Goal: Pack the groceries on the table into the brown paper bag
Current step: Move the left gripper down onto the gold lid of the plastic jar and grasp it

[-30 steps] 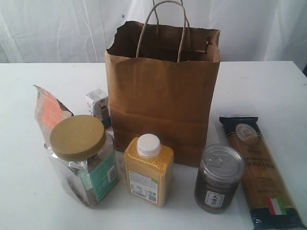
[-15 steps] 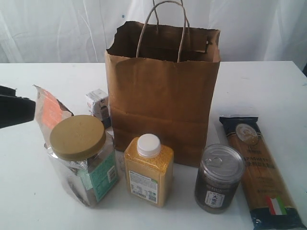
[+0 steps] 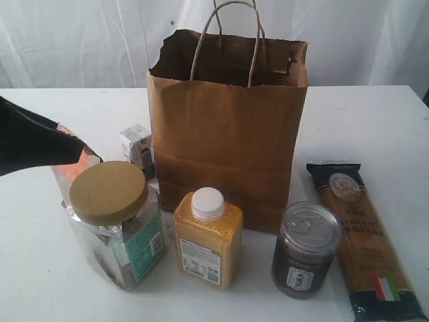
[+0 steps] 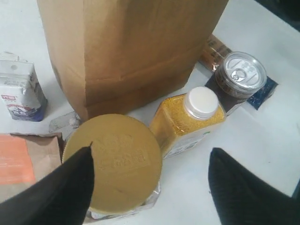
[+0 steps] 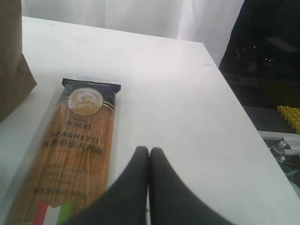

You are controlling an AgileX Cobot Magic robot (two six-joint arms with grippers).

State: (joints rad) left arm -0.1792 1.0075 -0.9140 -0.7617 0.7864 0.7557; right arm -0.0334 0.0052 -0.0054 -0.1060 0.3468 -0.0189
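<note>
Spread wide and empty, the left gripper (image 3: 75, 153) reaches in from the left edge of the exterior view. It hangs over the brown orange-labelled pouch (image 3: 69, 173), just behind the clear jar (image 3: 117, 231). The brown paper bag (image 3: 228, 134) stands upright mid-table. All six groceries sit outside it: the yellow-grain bottle (image 3: 208, 238) and dark can (image 3: 306, 249) in front, the spaghetti packet (image 3: 362, 235) flat at its right, the small carton (image 3: 137, 144) at its left.

From the left wrist, one finger (image 4: 70, 187) hovers over the jar's lid edge and the other (image 4: 239, 187) over bare table (image 4: 197, 187) past the bottle.

From the right wrist, the right gripper (image 5: 149, 153) is closed on nothing, held well above the table near the spaghetti packet.

The jar is crowded. A straight descent could set a finger on the lid, or knock the bottle over. The wide lid may also leave little jaw clearance, so an off-centre grip could slip.
</note>
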